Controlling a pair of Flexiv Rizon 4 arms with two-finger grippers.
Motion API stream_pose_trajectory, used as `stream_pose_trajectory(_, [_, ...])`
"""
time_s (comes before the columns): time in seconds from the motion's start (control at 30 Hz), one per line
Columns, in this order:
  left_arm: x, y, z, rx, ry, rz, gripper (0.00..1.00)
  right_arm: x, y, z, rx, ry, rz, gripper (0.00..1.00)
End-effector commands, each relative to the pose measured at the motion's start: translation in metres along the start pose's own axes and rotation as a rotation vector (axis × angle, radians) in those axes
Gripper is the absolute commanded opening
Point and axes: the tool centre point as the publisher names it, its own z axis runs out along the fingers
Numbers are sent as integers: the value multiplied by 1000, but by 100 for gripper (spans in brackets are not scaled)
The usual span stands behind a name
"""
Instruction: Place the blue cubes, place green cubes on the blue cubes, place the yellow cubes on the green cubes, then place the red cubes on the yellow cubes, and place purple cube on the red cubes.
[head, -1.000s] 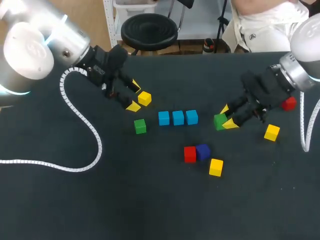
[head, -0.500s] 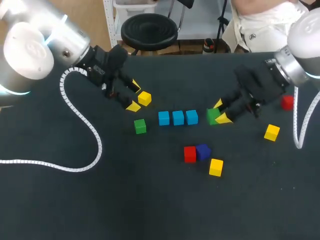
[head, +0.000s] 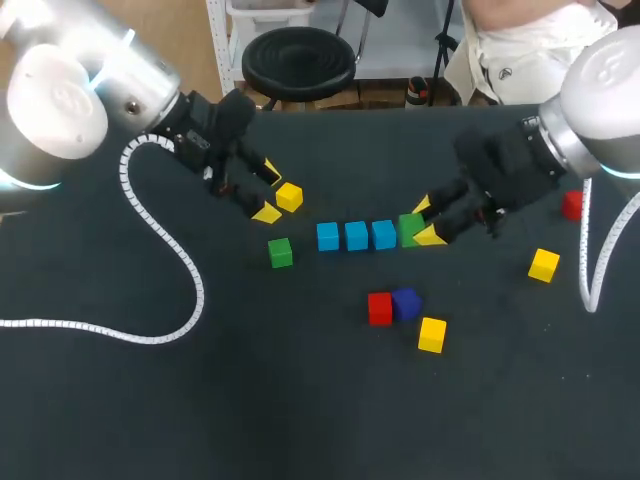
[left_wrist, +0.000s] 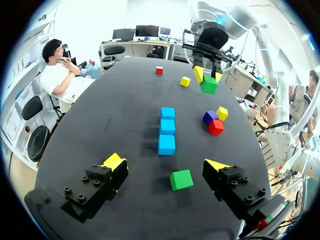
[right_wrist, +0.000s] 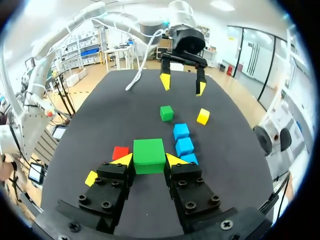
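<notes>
The dark table (head: 300, 410) carries everything. The right arm (head: 600, 110) reaches toward the middle. The right gripper (head: 426, 221) has its jaws clamped on a green cube (head: 408, 228), held off the table just beside the right end of a row of three blue cubes (head: 357, 236). The left arm (head: 70, 95) comes in from the far left corner. The left gripper (head: 269, 192) has its jaws apart and holds nothing, with a yellow cube (head: 289, 197) just beside it.

The likely trouble is that the green cube looks offset from the end blue cube rather than squarely over it. A release from here could let it catch an edge and tip off, or shove the row apart. The fingers straddle the line of the row, so coming down low they could clip the end blue cube's sides.

Nothing stands between the held cube and the row. A second green cube (head: 280, 252) lies past the row's other end. Nearer the front, a red cube (head: 379, 308) touches the purple cube (head: 405, 303), with a second yellow cube (head: 431, 334) near. A third yellow cube (head: 544, 265) and a second red cube (head: 572, 206) lie by the right arm
</notes>
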Motion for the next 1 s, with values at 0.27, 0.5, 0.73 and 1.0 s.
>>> stream_pose_trajectory(0.27, [0,1,0,2,3,-1,100,-6,1,2,4,-22,-74,0])
stream_pose_trajectory(0.5, [0,1,0,2,3,-1,100,-6,1,2,4,-22,-74,0])
stream_pose_trajectory(0.73, [0,1,0,2,3,-1,100,-6,1,2,4,-22,-74,0])
stream_pose_trajectory(1.0, [0,1,0,2,3,-1,100,-16,-13,10,-3,-41,-65,0])
